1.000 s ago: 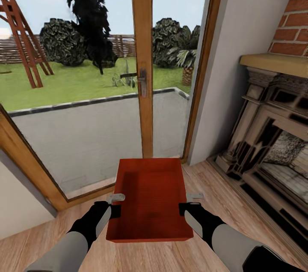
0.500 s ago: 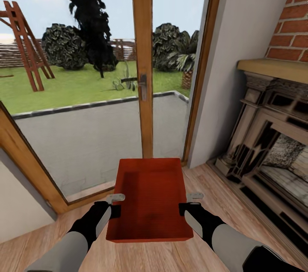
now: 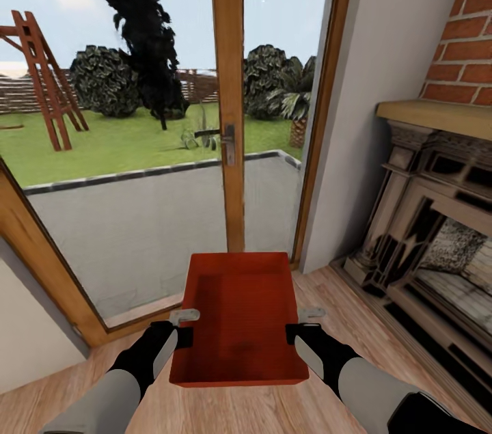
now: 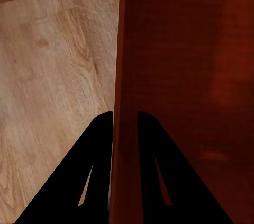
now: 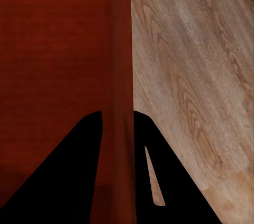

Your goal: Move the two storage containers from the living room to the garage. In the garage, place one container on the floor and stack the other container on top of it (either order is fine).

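An orange-red open-top bin [image 3: 239, 314] — empty, level, long side pointing away — is held above the light wood floor [image 3: 328, 297], clamped at both side walls.

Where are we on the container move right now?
Done: one storage container is picked up, the left gripper and right gripper each clamped on a side wall. In hand: it is being carried over the wood floor of the living room, facing the glass door beside the fireplace. Left: reaching the garage, setting it down, then fetching and stacking the second container.
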